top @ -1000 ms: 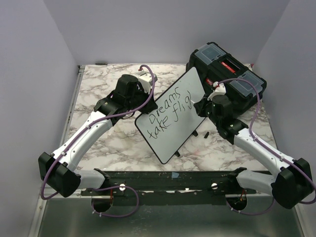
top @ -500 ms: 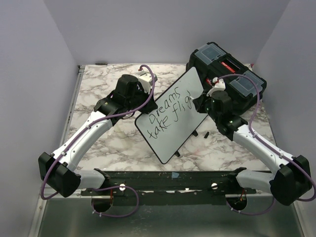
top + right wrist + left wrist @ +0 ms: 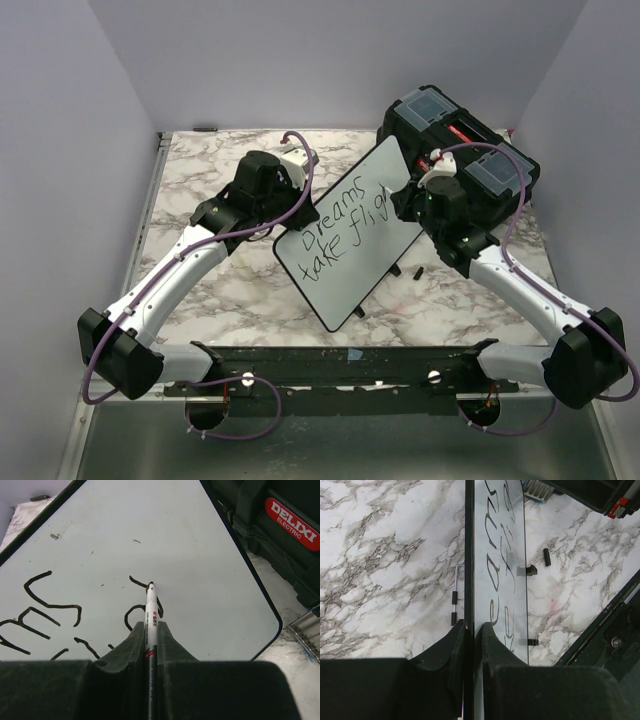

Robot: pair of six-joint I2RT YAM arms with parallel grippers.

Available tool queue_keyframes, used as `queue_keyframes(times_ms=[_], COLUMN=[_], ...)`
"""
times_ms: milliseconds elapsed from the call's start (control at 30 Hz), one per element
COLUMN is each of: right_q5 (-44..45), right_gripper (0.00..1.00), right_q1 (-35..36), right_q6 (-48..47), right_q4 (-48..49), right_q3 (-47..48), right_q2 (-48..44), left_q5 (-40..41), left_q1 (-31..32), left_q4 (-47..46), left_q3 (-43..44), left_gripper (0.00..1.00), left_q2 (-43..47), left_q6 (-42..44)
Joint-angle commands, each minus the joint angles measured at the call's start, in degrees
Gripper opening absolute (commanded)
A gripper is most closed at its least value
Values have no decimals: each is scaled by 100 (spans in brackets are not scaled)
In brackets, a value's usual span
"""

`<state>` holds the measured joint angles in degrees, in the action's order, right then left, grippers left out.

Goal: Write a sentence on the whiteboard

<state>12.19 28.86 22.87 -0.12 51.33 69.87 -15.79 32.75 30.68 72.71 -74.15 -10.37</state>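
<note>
The whiteboard [image 3: 345, 240] is held tilted above the marble table, and my left gripper [image 3: 298, 212] is shut on its left rim. The left wrist view shows the whiteboard [image 3: 500, 555] edge-on, pinched in the left gripper [image 3: 470, 627]. The sentence [image 3: 345, 225] reads "Dreams take flig" in two black lines. My right gripper [image 3: 410, 205] is shut on a white marker [image 3: 151, 607]. In the right wrist view the marker's tip touches the whiteboard [image 3: 190, 535] at the last letter's stroke, ahead of the right gripper [image 3: 151, 627].
A black toolbox [image 3: 462, 160] with a red label [image 3: 291, 524] stands close behind the board's right side. A bent metal rod with black sleeves shows past the board's left edge. A small black cap [image 3: 546, 556] and other small black pieces [image 3: 415, 270] lie beyond its right edge.
My right arm has shifted a little up and farther back along the board with the marker. The left arm and the board have not moved.
</note>
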Motion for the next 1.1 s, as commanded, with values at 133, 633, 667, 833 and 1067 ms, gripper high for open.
queue_keyframes(times_ms=[133,633,667,833,1067], right_q5=[274,149,153,143,205], right_gripper=[1,1,1,1,1], right_q1=[-6,2,-2,-3,1], right_q6=[-132,-68,-53,-1,-22], right_q4=[-190,-252,-261,-261,-363], right_q3=[209,-214,-256,-433,-431], right_q2=[191,37,15,-52,-146], left_q5=[208,208,209,204,208], left_q1=[188,183,189,190,196], left_q4=[923,925,930,931,931], left_q3=[-281,-275,-275,-274,-274], left_gripper=[0,0,0,0,0], left_q2=[-222,-210,-214,-214,-205], left_q6=[605,606,606,606,606])
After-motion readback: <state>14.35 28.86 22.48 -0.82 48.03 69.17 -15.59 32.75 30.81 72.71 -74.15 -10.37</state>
